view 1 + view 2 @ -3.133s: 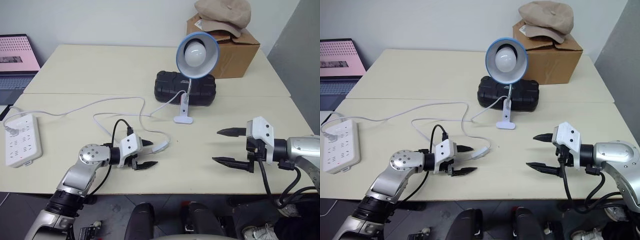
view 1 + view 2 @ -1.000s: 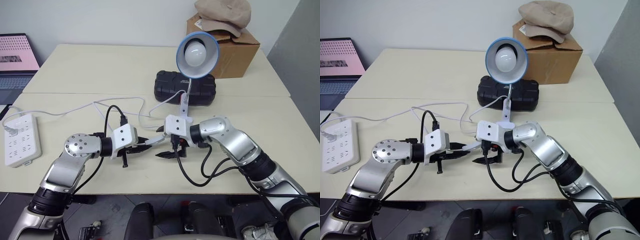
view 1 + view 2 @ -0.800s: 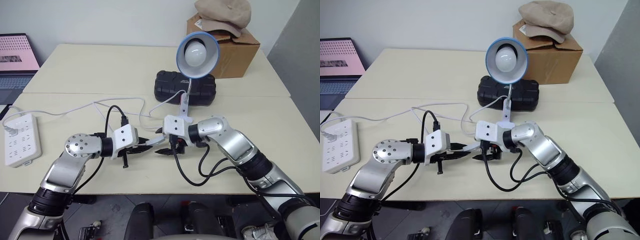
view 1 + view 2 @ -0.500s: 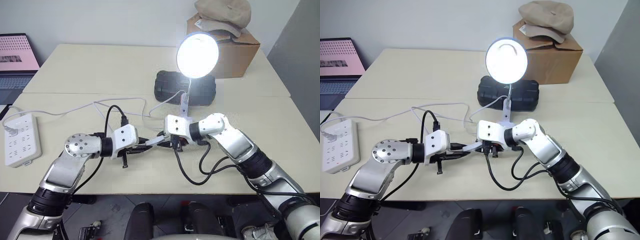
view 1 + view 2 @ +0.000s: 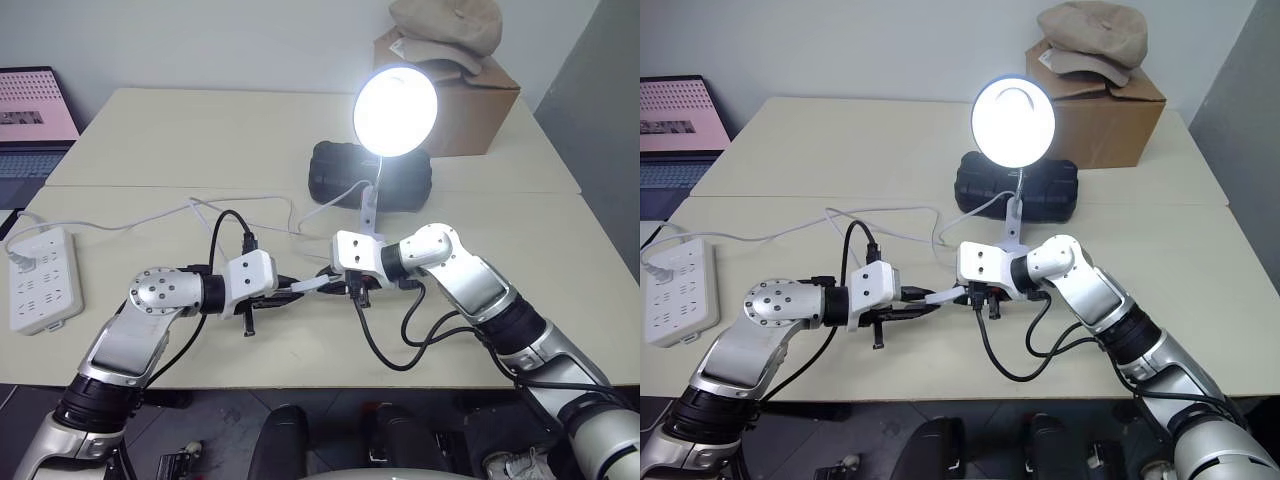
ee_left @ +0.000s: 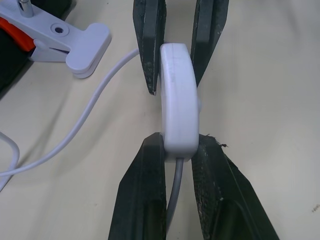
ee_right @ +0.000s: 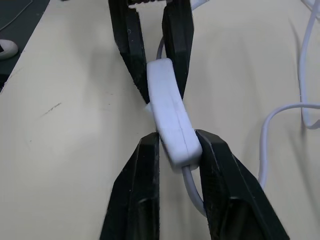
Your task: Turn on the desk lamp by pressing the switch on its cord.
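Counted one small desk lamp (image 5: pixel 395 110) with a round blue-rimmed shade, thin gooseneck and white clip base, lit and glaring toward the camera, standing on the nearer of two cream tabletops (image 5: pixel 560 300) set edge to edge. Counted one small elongated white plastic inline switch (image 6: pixel 176 107), held off the tabletop between the two grippers near the front edge, in front of the lamp's clip. Noted one long thin white cord (image 5: pixel 240 204) looping from a white power strip (image 5: pixel 38 278) at the left edge across to the switch and on to the clip.

Saw the left gripper (image 6: pixel 178 148) clamped tight on one end of the switch, both black fingers pressed against its sides. Saw the right gripper (image 7: pixel 175 150) closed around the opposite end, fingers against the casing; could not judge from either wrist view how hard it pinched.

Also counted one black ribbed plastic case (image 5: pixel 345 180) behind the lamp, one brown cardboard box (image 5: pixel 470 100) at the far right corner, one beige cloth cap (image 5: pixel 445 30) on top of the box, and one laptop with a pink screen (image 5: pixel 35 110), cut off by the left border.

Bulb lost in the glare. Rocker face of the switch hard to make out. Cord partly hidden behind the left arm's black cable.
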`<control>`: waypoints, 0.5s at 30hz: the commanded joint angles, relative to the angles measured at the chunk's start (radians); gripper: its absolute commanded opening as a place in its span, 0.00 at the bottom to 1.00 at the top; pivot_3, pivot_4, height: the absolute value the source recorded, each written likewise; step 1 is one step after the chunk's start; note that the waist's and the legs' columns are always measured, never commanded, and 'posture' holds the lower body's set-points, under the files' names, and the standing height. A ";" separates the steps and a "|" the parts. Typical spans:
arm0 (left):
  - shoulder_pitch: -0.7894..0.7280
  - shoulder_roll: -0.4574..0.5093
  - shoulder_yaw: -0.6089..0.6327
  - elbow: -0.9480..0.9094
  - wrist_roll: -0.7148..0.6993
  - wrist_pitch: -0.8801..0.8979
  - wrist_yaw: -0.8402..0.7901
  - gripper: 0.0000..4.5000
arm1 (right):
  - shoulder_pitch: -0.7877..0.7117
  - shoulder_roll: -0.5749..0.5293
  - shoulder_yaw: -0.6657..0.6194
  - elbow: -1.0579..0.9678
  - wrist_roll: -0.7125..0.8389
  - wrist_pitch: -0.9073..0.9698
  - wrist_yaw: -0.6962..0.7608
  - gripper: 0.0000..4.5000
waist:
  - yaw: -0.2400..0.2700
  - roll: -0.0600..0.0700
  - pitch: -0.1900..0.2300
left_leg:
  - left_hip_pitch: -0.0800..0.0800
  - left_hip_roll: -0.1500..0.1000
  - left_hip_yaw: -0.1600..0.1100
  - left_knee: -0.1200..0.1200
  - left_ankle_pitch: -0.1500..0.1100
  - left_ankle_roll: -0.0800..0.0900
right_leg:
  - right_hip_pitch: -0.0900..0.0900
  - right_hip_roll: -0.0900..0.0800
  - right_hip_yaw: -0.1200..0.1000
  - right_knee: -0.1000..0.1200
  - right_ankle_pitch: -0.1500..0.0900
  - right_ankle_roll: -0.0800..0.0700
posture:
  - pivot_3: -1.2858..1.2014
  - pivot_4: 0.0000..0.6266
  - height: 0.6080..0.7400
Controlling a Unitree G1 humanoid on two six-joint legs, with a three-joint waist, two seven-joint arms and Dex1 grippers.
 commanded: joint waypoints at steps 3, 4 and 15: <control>-0.016 0.012 -0.001 -0.011 0.012 -0.025 0.000 0.09 | 0.003 0.005 -0.084 -0.064 0.065 -0.021 0.023 0.56 | 0.000 0.000 0.000 | 0.000 0.000 0.000 0.000 0.000 0.000 | 0.000 0.000 0.000 0.000 0.000 0.000 | 0.52 0.24 1.00; -0.018 0.011 -0.005 -0.005 0.015 -0.030 -0.003 0.09 | 0.009 -0.004 -0.095 -0.083 0.075 -0.013 0.028 0.61 | 0.000 0.000 0.000 | 0.000 0.000 0.000 0.000 0.000 0.000 | 0.000 0.000 0.000 0.000 0.000 0.000 | 0.52 0.24 1.00; -0.120 -0.080 -0.081 0.247 0.130 -0.197 0.046 0.09 | 0.205 -0.185 -0.236 -0.362 0.105 0.122 -0.049 0.99 | 0.006 0.000 0.000 | 0.000 -0.001 0.000 0.000 0.000 0.000 | 0.000 -0.001 0.000 0.000 0.000 0.000 | 0.52 0.24 1.00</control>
